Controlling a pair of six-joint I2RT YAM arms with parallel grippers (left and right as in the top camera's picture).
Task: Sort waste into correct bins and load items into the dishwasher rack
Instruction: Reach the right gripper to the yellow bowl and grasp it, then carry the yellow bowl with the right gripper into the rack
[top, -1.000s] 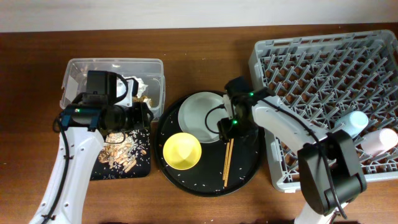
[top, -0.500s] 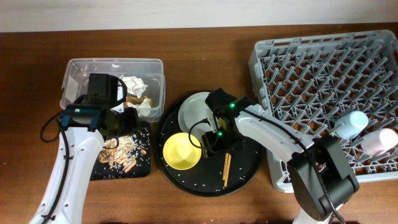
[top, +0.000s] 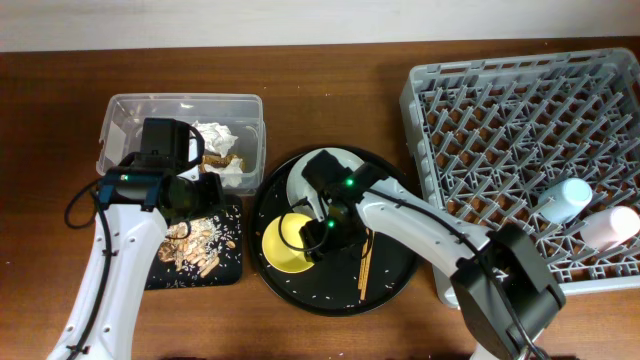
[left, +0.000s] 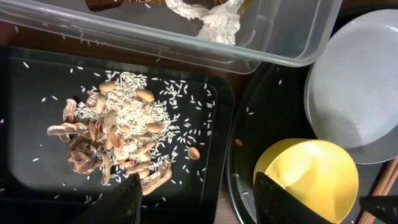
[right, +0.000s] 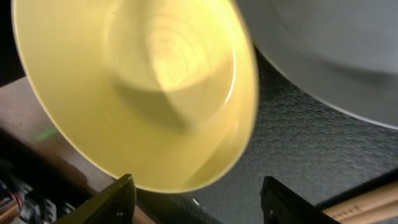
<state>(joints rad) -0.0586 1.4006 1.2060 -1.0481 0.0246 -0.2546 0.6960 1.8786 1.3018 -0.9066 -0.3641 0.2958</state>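
The small yellow bowl sits on the round black tray beside the grey-green plate. My right gripper is open, its fingers either side of the bowl's near rim. The chopsticks lie on the round tray to its right. My left gripper is open and empty over the edge of the shallow black tray, which holds rice scraps. Tissue and a brownish wrapper lie in the clear tub.
The grey rack fills the right side, with the light blue cup and pink cup lying at its right edge. The round black tray has loose rice grains on it. Bare wooden table lies in front.
My right gripper has moved left and down from over the plate and chopsticks to the yellow bowl. My left arm shifted slightly at first, then stayed still.
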